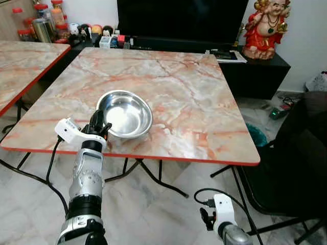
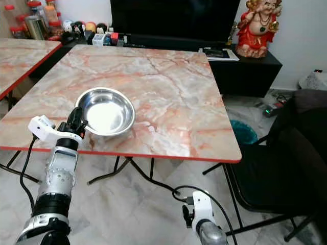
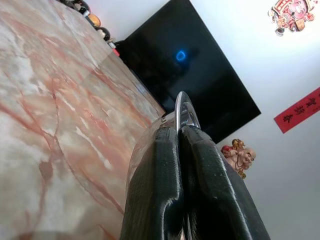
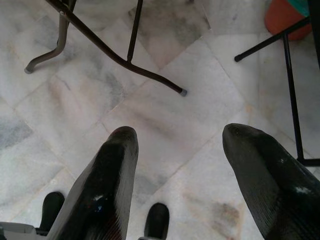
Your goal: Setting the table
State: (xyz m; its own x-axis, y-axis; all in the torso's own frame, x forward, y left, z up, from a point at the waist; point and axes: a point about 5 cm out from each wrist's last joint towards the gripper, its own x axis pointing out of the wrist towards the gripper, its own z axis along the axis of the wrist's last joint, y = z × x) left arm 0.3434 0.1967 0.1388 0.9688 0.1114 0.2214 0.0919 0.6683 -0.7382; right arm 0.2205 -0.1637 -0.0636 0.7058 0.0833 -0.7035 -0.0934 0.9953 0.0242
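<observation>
Over the near left part of the marble-patterned square table with the red edge (image 1: 204, 97) was the round shiny steel bowl (image 1: 125, 113), upright and empty, close to the front edge. Its near rim was pinched between the two black fingers of the left gripper (image 1: 99, 124); the left wrist view showed those fingers (image 3: 155, 190) clamped together with the thin metal rim rising between them. Whether any of the bowl's weight was down on the tabletop could not be told. The right gripper (image 4: 175, 150) hung low over the pale marble floor (image 4: 150, 115), fingers spread and holding nothing.

Assessment: one piece held, not yet placed. No other tableware was on this table, so most of the setting seemingly remained.
</observation>
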